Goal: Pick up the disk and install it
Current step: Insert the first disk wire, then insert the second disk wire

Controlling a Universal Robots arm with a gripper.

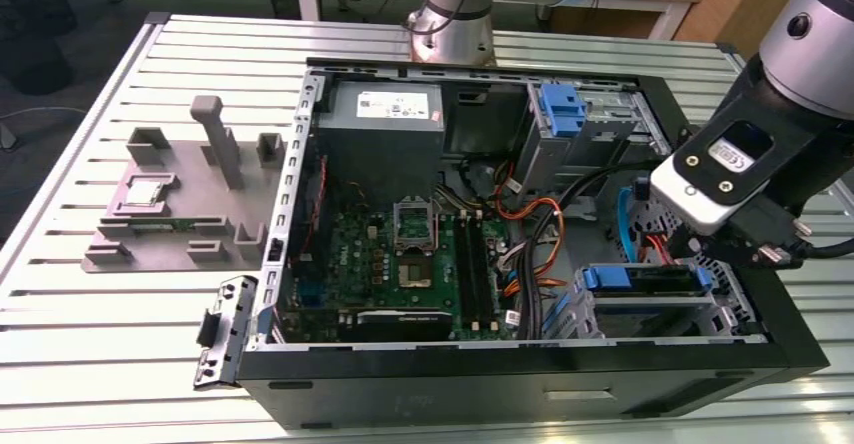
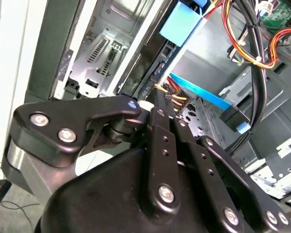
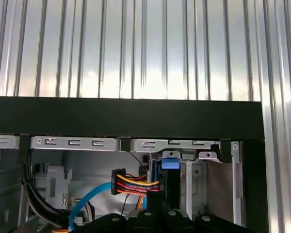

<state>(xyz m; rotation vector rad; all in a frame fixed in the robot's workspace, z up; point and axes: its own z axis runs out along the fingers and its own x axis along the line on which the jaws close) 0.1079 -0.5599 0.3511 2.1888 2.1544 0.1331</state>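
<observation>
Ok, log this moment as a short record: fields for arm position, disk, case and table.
arm position: gripper over the open computer case, at the drive cage on the exterior view's right
disk: blue-railed disk sits in the drive cage, below the gripper
case: side panel off, motherboard and orange cables exposed
table: grey fixture block on the slatted metal table, on the exterior view's left

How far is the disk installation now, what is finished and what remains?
Done, it seems: the disk, with its blue carrier, already sits in the drive bay at the front corner of the open computer case, not on the table. In hand: the gripper is down at that bay, beside the orange and blue cables. Left: whether the disk is fully seated cannot be told.
</observation>
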